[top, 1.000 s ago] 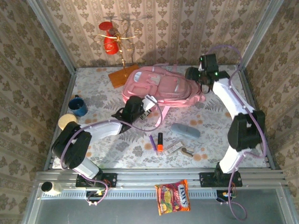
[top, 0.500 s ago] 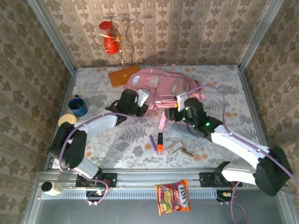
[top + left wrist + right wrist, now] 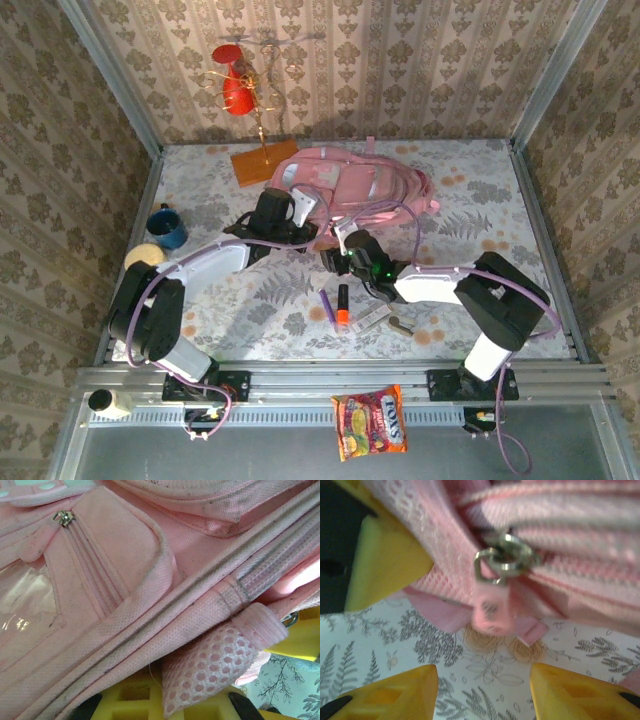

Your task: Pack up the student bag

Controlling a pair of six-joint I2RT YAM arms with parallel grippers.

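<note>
Bag place: student bag lies flat on the surface, toward 12 o'clock from its middle.
Bag axis: long axis runs 9 to 3 o'clock, pockets up; which end is the top is unclear.
Left pincer: pressed together on the bag's 7 o'clock edge.
Right pincer: spread, just below the zipper pull.
Hard to see: right wrist view is blurred.

White arm links, black joints, purple cables, green wrist lights, yellow fingers.
</note>
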